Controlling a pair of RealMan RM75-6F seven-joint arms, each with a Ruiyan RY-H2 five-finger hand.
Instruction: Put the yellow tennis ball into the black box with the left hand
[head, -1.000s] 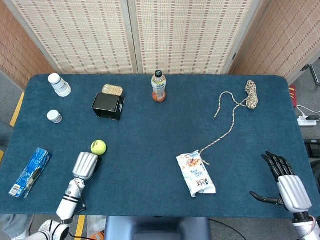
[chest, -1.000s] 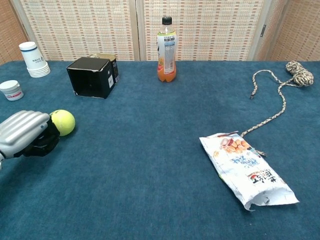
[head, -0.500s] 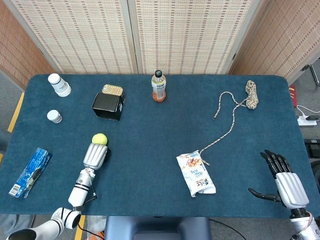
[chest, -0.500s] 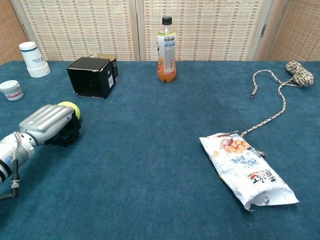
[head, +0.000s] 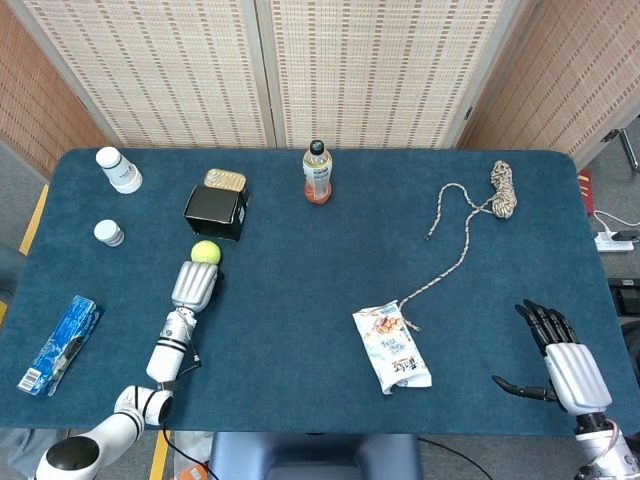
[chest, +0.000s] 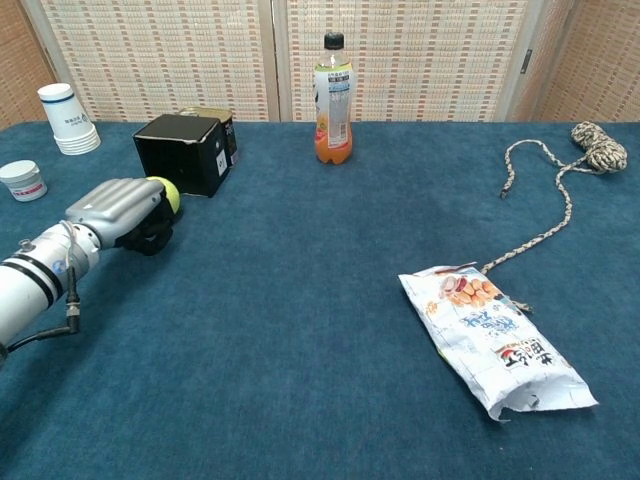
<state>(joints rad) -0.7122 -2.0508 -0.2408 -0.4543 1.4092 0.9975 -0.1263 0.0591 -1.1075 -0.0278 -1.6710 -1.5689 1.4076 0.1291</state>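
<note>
Fingers curled behind the tennis ball (head: 206, 252) — from the head view we see the left hand (head: 196, 284) pushing it, the ball poking out at the fingertips, just short of the black box (head: 215, 212). Half a second ago ball and hand sat further down the table; a second ago the ball lay on the cloth beside the hand. So we judge the push towards the box nearly over. The right hand (head: 560, 362) hovers at the table's near right corner, fingers spread, holding nothing.

In the chest view the left hand (chest: 121, 212) is down on the cloth, the ball (chest: 166, 192) showing against the box (chest: 181, 153) front — the box's opening we cannot see here.
</note>
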